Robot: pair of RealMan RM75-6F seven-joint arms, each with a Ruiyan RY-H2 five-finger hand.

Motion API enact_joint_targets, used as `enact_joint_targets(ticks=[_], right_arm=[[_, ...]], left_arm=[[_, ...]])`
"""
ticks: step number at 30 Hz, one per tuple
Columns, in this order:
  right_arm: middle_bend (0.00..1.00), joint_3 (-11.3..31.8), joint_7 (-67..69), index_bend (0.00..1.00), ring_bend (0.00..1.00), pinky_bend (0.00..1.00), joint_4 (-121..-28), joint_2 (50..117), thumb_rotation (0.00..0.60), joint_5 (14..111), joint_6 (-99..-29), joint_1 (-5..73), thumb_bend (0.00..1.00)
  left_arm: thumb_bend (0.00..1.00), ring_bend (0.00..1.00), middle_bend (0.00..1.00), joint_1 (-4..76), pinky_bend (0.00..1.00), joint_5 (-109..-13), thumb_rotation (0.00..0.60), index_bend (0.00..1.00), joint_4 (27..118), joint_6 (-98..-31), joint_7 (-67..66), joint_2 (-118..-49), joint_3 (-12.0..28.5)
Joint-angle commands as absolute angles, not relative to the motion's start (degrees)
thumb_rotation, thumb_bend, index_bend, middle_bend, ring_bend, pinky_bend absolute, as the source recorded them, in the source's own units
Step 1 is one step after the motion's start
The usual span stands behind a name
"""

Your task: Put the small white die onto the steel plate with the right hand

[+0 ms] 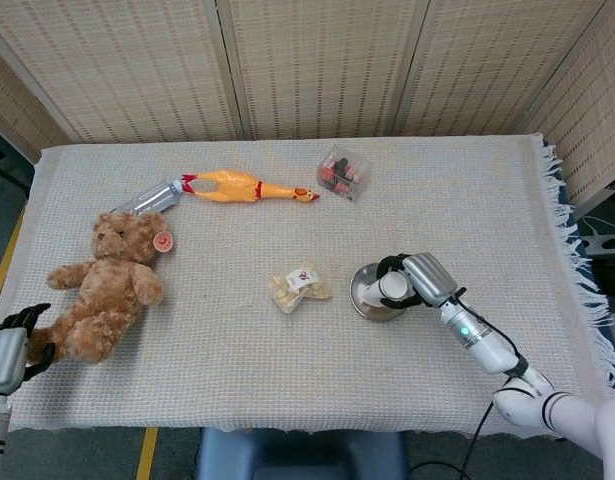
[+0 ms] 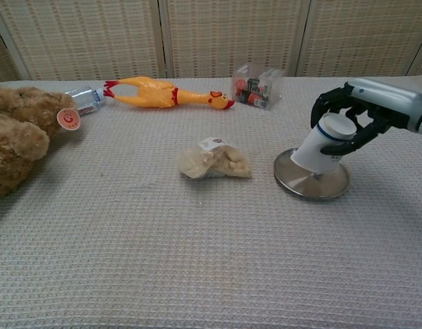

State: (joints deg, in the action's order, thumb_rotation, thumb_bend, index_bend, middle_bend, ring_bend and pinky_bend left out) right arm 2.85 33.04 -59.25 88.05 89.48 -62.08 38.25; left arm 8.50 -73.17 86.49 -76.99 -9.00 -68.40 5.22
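The small white piece (image 2: 325, 142) looks like a short white cylinder with a dark blue ring near its top. My right hand (image 2: 353, 115) grips it from the side and holds it tilted, its lower end just over the steel plate (image 2: 311, 184). From the head view the right hand (image 1: 415, 281) covers part of the white piece (image 1: 392, 289) at the right side of the plate (image 1: 367, 293). My left hand (image 1: 9, 345) rests at the table's front left corner beside the teddy bear, holding nothing.
A bag of snacks (image 2: 214, 160) lies left of the plate. A rubber chicken (image 2: 166, 94), a clear box of small items (image 2: 256, 87) and a tube (image 2: 84, 98) lie at the back. A brown teddy bear (image 1: 105, 284) sits at the left.
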Motion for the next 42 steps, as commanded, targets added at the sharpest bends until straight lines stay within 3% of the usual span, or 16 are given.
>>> enact_joint_targets(ticks=[1, 5, 10, 13, 17, 19, 29, 33, 35, 38, 42], right_arm=[[0.49, 3.52, 17.79, 0.54, 0.46, 0.74, -60.32, 85.81, 0.600, 85.24, -64.40, 33.83, 0.09], [0.49, 4.22, 5.40, 0.54, 0.46, 0.74, -66.68, 83.77, 0.600, 79.93, -65.51, 30.05, 0.09], [0.49, 3.32, 5.15, 0.52, 0.46, 0.74, -66.78, 83.44, 0.600, 79.49, -67.30, 27.08, 0.09], [0.49, 2.65, 5.29, 0.45, 0.40, 0.73, -64.84, 83.96, 0.600, 80.64, -68.32, 26.20, 0.09], [0.40, 1.96, 7.08, 0.29, 0.29, 0.64, -62.26, 84.81, 0.600, 82.41, -68.60, 25.91, 0.09], [0.37, 2.03, 8.52, 0.26, 0.26, 0.62, -61.20, 85.36, 0.600, 83.05, -69.03, 25.85, 0.09], [0.30, 1.81, 17.04, 0.23, 0.15, 0.52, -53.45, 88.90, 0.600, 86.61, -71.33, 25.73, 0.09], [0.22, 1.67, 17.89, 0.18, 0.07, 0.42, -53.04, 88.56, 0.600, 87.26, -71.92, 25.44, 0.09], [0.16, 1.81, 17.76, 0.14, 0.01, 0.34, -53.71, 87.80, 0.600, 87.84, -74.01, 24.78, 0.09], [0.12, 1.84, 15.49, 0.09, 0.00, 0.26, -57.04, 84.91, 0.600, 88.80, -78.87, 22.64, 0.09], [0.11, 2.53, 9.32, 0.08, 0.00, 0.21, -65.06, 79.86, 0.600, 88.49, -87.40, 17.58, 0.09]], left_arm=[[0.40, 0.25, 0.22, 8.49, 0.40, -73.28, 0.600, 0.19, 86.64, -77.02, -9.05, -68.33, 5.16], [0.40, 0.25, 0.21, 8.54, 0.40, -73.23, 0.600, 0.19, 86.73, -76.95, -9.43, -68.38, 5.10], [0.40, 0.25, 0.22, 8.52, 0.40, -72.98, 0.600, 0.19, 86.98, -76.97, -9.80, -68.34, 5.13], [0.40, 0.25, 0.21, 8.57, 0.40, -72.76, 0.600, 0.19, 86.88, -76.71, -9.89, -68.40, 5.11], [0.40, 0.25, 0.22, 8.63, 0.40, -72.60, 0.600, 0.19, 87.10, -76.46, -10.19, -68.26, 5.03], [0.40, 0.25, 0.22, 8.58, 0.40, -72.67, 0.600, 0.19, 87.29, -76.63, -10.28, -68.17, 5.02], [0.40, 0.25, 0.22, 8.62, 0.40, -72.38, 0.600, 0.19, 87.32, -76.49, -10.34, -68.13, 5.07], [0.40, 0.25, 0.22, 8.64, 0.40, -72.40, 0.600, 0.19, 87.27, -76.51, -10.40, -68.21, 5.06], [0.40, 0.25, 0.22, 8.68, 0.40, -72.36, 0.600, 0.19, 87.26, -76.37, -10.46, -68.20, 5.00], [0.40, 0.25, 0.22, 8.66, 0.40, -72.41, 0.600, 0.19, 87.36, -76.44, -10.55, -68.14, 4.97], [0.40, 0.25, 0.21, 8.57, 0.40, -73.23, 0.600, 0.19, 87.69, -77.16, -10.83, -68.03, 4.82]])
